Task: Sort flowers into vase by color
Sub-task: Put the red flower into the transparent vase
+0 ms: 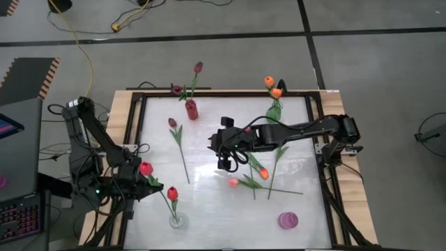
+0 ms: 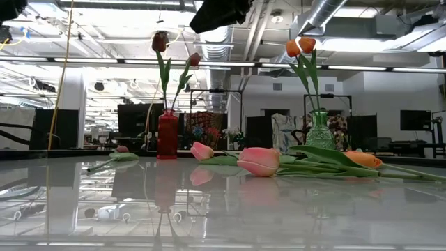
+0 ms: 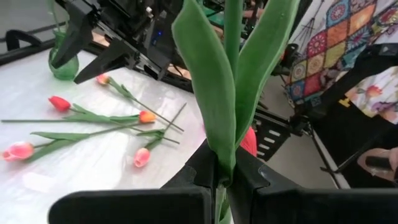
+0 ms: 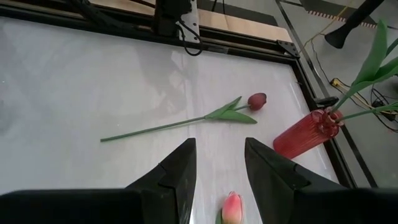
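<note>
Tulips lie loose on the white tabletop (image 1: 293,132): pink and orange ones (image 1: 258,173) near the middle under the right arm and a dark maroon one (image 1: 173,124) farther left, while maroon stems stand in the red vase (image 1: 191,109), orange ones in the green vase (image 1: 274,111), and one red tulip (image 1: 172,194) in the clear vase (image 1: 178,221). Left pincer (image 3: 225,182), at the tabletop's left edge just beside the clear vase, is clamped tight on a red tulip's stem (image 3: 225,93). Right pincer (image 4: 220,163) hovers over the middle with its fingers spread, holding nothing.
</note>
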`<state>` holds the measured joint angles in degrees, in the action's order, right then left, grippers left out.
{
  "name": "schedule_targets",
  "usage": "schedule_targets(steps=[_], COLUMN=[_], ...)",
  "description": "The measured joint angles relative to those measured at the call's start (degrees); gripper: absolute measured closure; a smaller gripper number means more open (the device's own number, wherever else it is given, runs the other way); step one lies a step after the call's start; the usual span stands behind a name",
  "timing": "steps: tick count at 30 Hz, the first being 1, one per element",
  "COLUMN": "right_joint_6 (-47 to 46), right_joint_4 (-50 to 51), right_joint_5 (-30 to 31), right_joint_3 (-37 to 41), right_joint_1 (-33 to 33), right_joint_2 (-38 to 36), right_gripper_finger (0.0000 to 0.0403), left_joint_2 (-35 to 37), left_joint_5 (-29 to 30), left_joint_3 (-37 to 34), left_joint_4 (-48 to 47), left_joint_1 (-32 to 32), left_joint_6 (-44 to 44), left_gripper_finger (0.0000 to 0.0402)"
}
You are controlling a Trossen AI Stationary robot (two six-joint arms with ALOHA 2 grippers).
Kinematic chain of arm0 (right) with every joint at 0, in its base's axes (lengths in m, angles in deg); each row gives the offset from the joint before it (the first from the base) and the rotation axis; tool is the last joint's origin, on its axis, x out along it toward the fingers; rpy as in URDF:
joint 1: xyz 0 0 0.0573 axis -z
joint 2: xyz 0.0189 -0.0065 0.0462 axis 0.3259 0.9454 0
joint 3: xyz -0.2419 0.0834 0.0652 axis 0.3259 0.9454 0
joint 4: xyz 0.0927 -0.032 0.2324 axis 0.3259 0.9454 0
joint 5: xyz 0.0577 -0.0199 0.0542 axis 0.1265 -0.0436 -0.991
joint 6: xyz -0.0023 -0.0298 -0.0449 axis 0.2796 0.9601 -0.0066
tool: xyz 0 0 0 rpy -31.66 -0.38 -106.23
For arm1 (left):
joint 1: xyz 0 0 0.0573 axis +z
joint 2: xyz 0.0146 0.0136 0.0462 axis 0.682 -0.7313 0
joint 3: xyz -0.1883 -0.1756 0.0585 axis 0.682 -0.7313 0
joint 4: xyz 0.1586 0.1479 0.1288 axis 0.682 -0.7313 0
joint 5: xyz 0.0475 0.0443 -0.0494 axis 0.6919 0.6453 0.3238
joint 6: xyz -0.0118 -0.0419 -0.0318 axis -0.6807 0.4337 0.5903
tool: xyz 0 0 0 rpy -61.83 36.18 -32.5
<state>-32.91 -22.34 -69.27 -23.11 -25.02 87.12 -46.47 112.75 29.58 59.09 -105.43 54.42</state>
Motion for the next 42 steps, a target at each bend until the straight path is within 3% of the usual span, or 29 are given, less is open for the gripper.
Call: schedule_targets(steps=[9, 17, 27, 34, 42], right_joint_6=[0.0, 0.0, 0.1, 1.5, 1.7], right_joint_4=[0.0, 0.0, 0.0, 0.0, 0.0], right_joint_5=[0.0, 0.0, 0.1, 0.1, 0.3], right_joint_3=[0.0, 0.0, 0.0, 0.0, 0.0], right_joint_1=[0.0, 0.0, 0.0, 0.0, 0.0], right_joint_2=[0.0, 0.0, 0.0, 0.0, 0.0], right_gripper_finger=[0.0241, 0.0241, 0.0241, 0.0241, 0.0241], left_joint_2=[0.0, 0.0, 0.0, 0.1, 0.1], left_joint_5=[-7.0, -9.7, -10.7, -21.2, -28.6], left_joint_3=[0.0, 0.0, 0.0, 0.0, 0.0], left_joint_4=[0.0, 0.0, -1.2, -7.3, -9.5], left_joint_1=[0.0, 0.0, 0.0, 0.0, 0.0], left_joint_6=[-2.2, -7.6, -8.3, -7.3, -5.7], left_gripper_finger=[0.0397, 0.0393, 0.0296, 0.0244, 0.0236])
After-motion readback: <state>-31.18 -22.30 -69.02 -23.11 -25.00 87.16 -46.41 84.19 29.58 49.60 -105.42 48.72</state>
